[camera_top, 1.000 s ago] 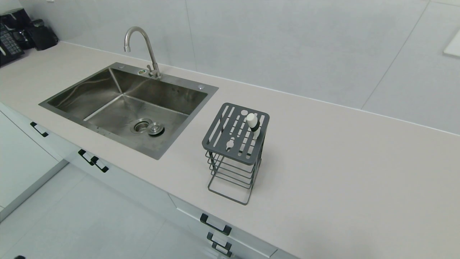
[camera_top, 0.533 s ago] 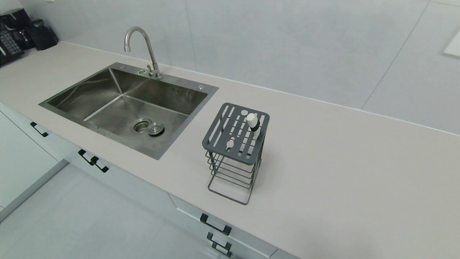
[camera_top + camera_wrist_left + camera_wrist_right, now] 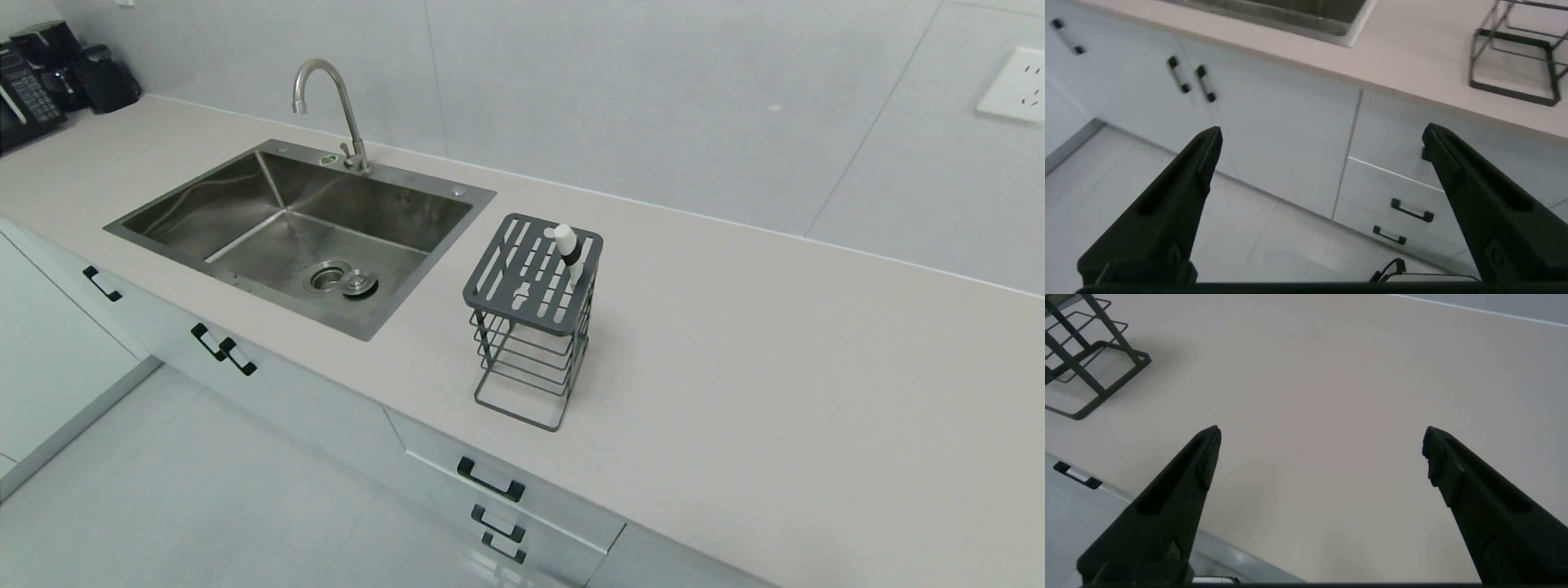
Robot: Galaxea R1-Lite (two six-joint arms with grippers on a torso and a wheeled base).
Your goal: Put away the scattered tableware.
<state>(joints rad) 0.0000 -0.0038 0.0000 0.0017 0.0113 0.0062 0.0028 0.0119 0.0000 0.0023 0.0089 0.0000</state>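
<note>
**Item under task.** The tableware I can identify is one white-handled utensil (image 3: 566, 245) with a dark band on its grip. It stands upright in a slot at the back right corner of the grey wire rack (image 3: 531, 314), handle up, with its working end hidden below the slotted top. The other slots in the rack's top hold nothing.

**Location.** The rack stands on the bench (image 3: 775, 367), nearer the front edge than the wall. It is just beside the right rim of the sink (image 3: 431, 265) but not touching it. The faucet (image 3: 349, 122) rises at the sink's back edge, and the basin holds a drain fitting and a loose stopper. Drawers (image 3: 490, 490) sit below the front edge, under the rack.

**End effectors.**
- **Left end effector** (image 3: 1323, 135): fingers spread wide and holding nothing. It hangs in front of the cabinet fronts, above the level of the bench's front edge.
- **Right end effector** (image 3: 1321, 434): fingers also spread and holding nothing. It hovers over the bench to the right of the rack, near the front edge and well apart from the utensil.

**Progress.** In my judgement the stowing of this utensil is complete: it sits in its slot, free of either arm. Going by what lies on the bench here, the task looks at or close to its end. I cannot tell whether further pieces lie on parts of the bench outside these views. A check of the far ends would settle that before sign-off.
</note>
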